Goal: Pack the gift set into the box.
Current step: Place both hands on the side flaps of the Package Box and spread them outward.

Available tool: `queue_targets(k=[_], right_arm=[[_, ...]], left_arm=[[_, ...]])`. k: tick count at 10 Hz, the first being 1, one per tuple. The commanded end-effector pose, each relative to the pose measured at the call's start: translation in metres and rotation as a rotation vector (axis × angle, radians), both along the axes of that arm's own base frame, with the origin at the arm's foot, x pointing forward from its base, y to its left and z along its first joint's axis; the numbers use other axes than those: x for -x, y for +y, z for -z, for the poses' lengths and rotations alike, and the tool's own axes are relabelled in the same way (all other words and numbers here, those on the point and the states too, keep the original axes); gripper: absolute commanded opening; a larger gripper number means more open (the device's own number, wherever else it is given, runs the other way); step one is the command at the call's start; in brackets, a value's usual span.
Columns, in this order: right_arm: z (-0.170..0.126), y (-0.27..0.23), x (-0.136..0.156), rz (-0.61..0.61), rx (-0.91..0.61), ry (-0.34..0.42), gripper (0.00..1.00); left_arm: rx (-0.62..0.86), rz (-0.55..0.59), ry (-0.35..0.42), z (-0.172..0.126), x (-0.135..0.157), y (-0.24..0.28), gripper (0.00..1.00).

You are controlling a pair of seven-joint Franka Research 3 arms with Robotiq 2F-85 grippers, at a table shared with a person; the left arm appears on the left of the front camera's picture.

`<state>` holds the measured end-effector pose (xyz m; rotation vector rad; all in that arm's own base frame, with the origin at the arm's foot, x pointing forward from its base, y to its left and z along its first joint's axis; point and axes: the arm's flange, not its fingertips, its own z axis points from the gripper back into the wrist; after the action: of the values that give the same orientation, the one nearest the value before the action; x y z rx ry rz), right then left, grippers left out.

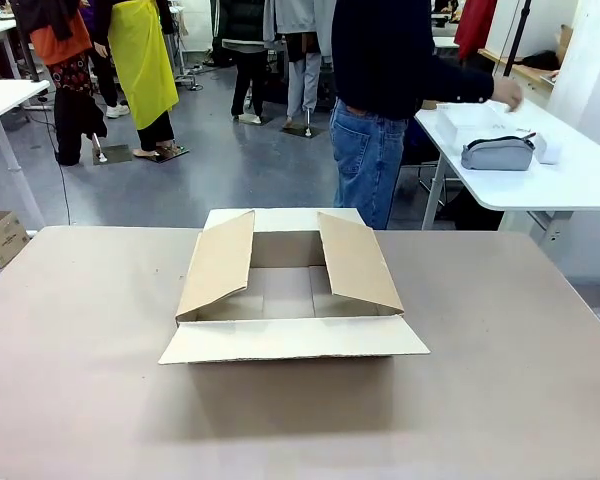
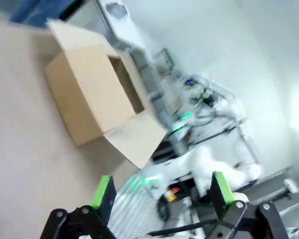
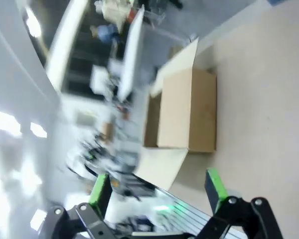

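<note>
The box point(image 1: 290, 290) stands on the tabletop point(image 1: 500, 330) with its front flap folded out, its side flaps leaning inward and its floor bare, so I judge packing not yet begun: the gift set is left to bring over and lower in. The person point(image 1: 380, 60) beyond the box reaches toward a side table point(image 1: 580, 175), and I cannot tell what the white items there are. The left hand point(image 2: 162, 188) is spread wide and holds nothing, with the box well ahead of its fingers and apart from them; the right hand point(image 3: 157, 185) is likewise spread and empty, touching nothing, the box lying far ahead of it.
</note>
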<state>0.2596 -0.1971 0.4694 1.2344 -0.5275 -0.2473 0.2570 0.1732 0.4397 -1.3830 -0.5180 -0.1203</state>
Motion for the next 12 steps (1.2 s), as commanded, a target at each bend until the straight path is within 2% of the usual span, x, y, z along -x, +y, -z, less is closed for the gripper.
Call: queue_targets(k=[1, 2, 3, 9, 10, 11, 12], right_arm=[[0.035, -0.024, -0.034, 0.083, -0.199, 0.06, 1.0], [0.045, -0.022, -0.037, 0.132, -0.156, 0.079, 1.0], [0.024, -0.025, -0.001, 0.071, -0.115, 0.047, 1.0], [0.024, -0.025, -0.001, 0.071, -0.115, 0.047, 1.0], [0.023, -0.024, 0.002, 0.063, -0.107, 0.087, 1.0], [0.008, 0.014, -0.012, 0.004, 0.061, 0.106, 1.0], [-0.01, 0.066, -0.025, -0.038, 0.182, 0.096, 1.0]], left_arm=[[0.245, -0.076, 0.15, 0.053, -0.04, 0.04, 1.0], [0.24, -0.136, 0.168, 0.065, -0.047, 0.039, 1.0], [0.128, -0.059, 0.084, 0.04, 0.005, 0.032, 1.0], [0.128, -0.059, 0.084, 0.04, 0.005, 0.032, 1.0], [0.122, -0.045, 0.114, 0.042, 0.003, 0.033, 1.0], [-0.002, -0.093, 0.157, 0.023, -0.004, 0.01, 1.0], [-0.056, 0.01, 0.157, -0.005, -0.013, -0.031, 1.0]])
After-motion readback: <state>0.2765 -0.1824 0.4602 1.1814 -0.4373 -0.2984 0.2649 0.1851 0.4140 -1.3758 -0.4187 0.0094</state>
